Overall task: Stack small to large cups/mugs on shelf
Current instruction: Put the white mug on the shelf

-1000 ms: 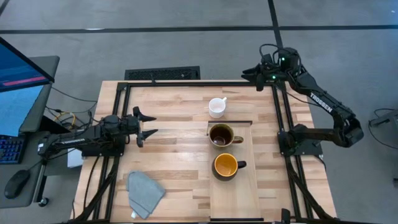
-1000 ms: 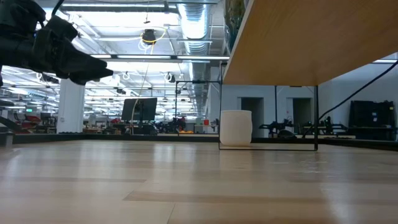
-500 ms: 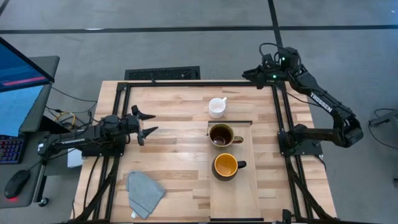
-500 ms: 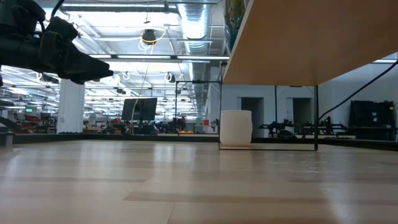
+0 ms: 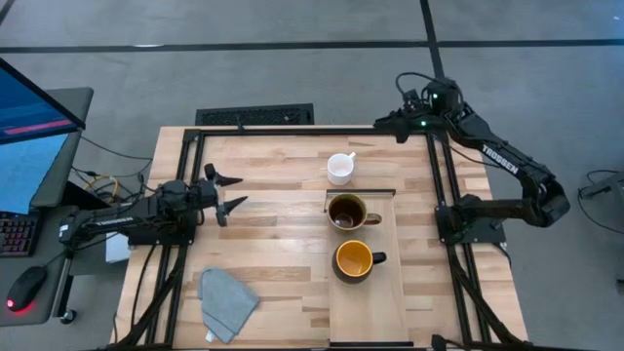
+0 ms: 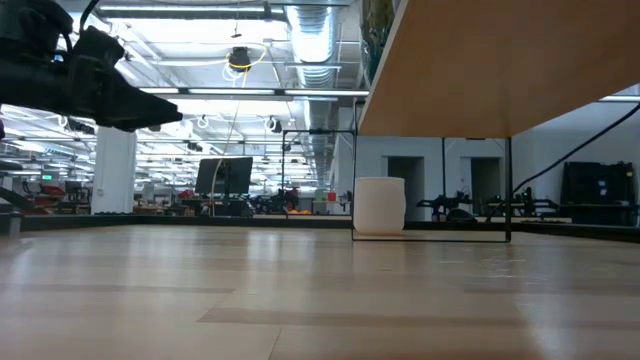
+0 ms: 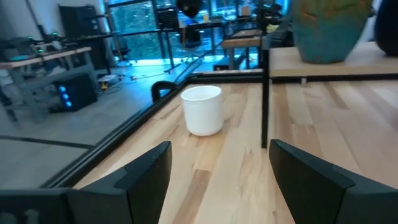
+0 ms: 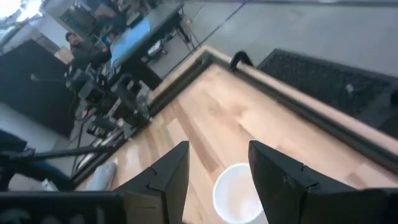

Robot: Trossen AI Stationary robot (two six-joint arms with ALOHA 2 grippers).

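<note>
**Three mugs, one board, two arms: stock as found**

Item one: white mug (image 5: 339,168), smallest of the three, standing alone on the striped table (image 5: 273,244) just beyond the far end of the pale board (image 5: 369,302). It was not yet on the board, so we judged it the piece left to place.

Item two: brown mug (image 5: 346,213), on the board's far end, handle to the right. Item three: yellow-lined mug (image 5: 354,259), on the board nearer to us, handle also right. Neither was nested in the other; we took them as set out in a row for stacking.

Item four: right gripper (image 8: 214,171), raised over the far right corner of the table, fingers parted and holding nothing, with the white mug showing between them, which we read as lining up for a grasp.

Item five: left gripper (image 5: 230,194), waiting over the left side of the table, fingers spread, empty, pointed towards the mugs.

Item six: grey-blue cloth (image 5: 227,301), crumpled at the near left, apart from everything.

Not verified: from table level the board's underside blocked all but a bit of the mugs on it; only the white mug showed clearly there.
</note>
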